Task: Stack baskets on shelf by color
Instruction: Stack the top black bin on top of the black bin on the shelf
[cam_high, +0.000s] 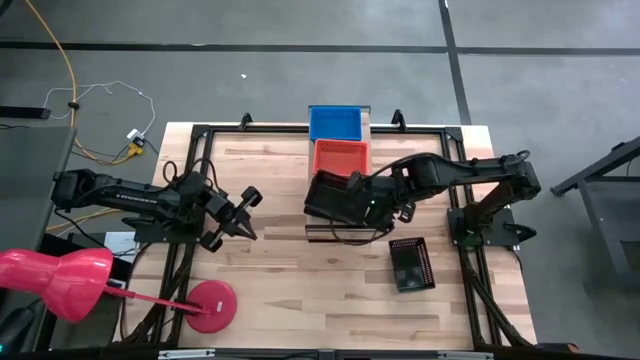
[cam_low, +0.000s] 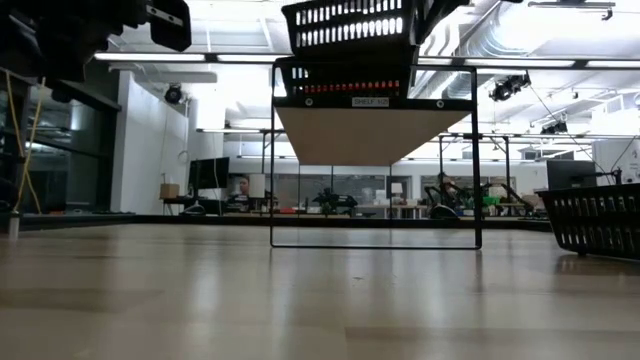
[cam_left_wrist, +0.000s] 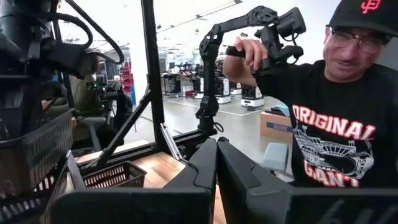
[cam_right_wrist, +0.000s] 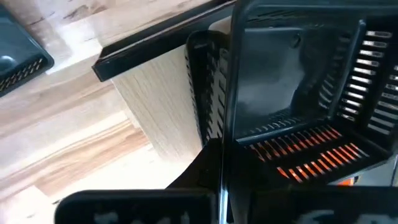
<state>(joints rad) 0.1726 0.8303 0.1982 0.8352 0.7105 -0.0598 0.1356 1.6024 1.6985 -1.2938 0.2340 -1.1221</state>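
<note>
The shelf runs from the table's far edge toward its middle; the low view shows its light board end-on. A blue basket stands at its far end, with a red-orange basket next to it. My right gripper is shut on a black basket at the shelf's near end. That basket sits over a second black basket on the board. A third black basket rests on the table. My left gripper hovers shut at the table's left. My right gripper pinches the black basket's right side wall at the rim, one finger inside and one outside. It comes from the table's right, slanting down. The basket stays upright above the lower black basket; whether the two touch, I cannot tell.
A pink lamp with a round base stands at the table's near left corner. The loose black basket lies right of the shelf. A person stands beyond the table's near edge. Bare planks lie near the front edge.
</note>
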